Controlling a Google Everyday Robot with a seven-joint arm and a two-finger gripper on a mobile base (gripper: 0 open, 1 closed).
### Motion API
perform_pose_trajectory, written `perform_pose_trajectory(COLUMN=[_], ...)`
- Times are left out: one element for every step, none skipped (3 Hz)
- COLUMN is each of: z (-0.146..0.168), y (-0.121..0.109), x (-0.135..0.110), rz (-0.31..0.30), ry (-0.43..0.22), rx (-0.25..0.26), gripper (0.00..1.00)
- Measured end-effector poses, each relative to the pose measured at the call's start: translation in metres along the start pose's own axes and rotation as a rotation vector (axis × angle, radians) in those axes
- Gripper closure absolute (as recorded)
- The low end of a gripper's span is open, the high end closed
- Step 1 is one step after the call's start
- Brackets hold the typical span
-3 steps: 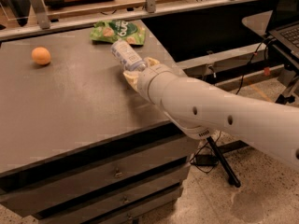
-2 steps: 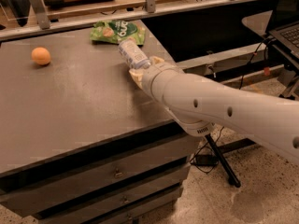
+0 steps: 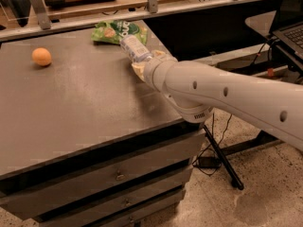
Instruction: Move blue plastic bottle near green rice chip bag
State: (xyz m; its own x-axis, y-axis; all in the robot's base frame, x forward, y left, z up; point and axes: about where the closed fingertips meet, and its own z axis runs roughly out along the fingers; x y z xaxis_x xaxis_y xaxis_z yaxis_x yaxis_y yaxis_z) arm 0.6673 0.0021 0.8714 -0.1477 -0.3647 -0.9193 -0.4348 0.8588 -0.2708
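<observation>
The blue plastic bottle (image 3: 134,48) is a small clear bottle with a pale label. It is tilted, its far end pointing toward the back of the table. My gripper (image 3: 147,62) is shut on its near end, with cream fingers (image 3: 139,70) on either side. The green rice chip bag (image 3: 118,31) lies flat at the table's back edge. The bottle's far end is just in front of the bag's right part. My white arm (image 3: 222,96) reaches in from the right and hides the bottle's lower end.
An orange ball (image 3: 41,56) lies at the back left of the grey table (image 3: 71,108). A railing (image 3: 151,4) runs behind the table. Drawers (image 3: 118,176) are below its front edge. A laptop (image 3: 289,30) and a stand (image 3: 222,162) are at the right.
My gripper has moved with the bottle toward the back of the table, bringing the bottle closer to the green bag. The orange ball and the bag have not moved.
</observation>
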Motion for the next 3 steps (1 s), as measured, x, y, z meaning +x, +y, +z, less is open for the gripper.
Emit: perform_pose_trajectory(z=[0.013, 0.025, 0.044], y=[-0.004, -0.006, -0.005], x=[0.002, 0.003, 0.002], rz=[0.0, 0.0, -0.002], ry=[0.011, 0.015, 0.013], rx=[-0.007, -0.014, -0.03], gripper=[1.0, 1.0, 0.98])
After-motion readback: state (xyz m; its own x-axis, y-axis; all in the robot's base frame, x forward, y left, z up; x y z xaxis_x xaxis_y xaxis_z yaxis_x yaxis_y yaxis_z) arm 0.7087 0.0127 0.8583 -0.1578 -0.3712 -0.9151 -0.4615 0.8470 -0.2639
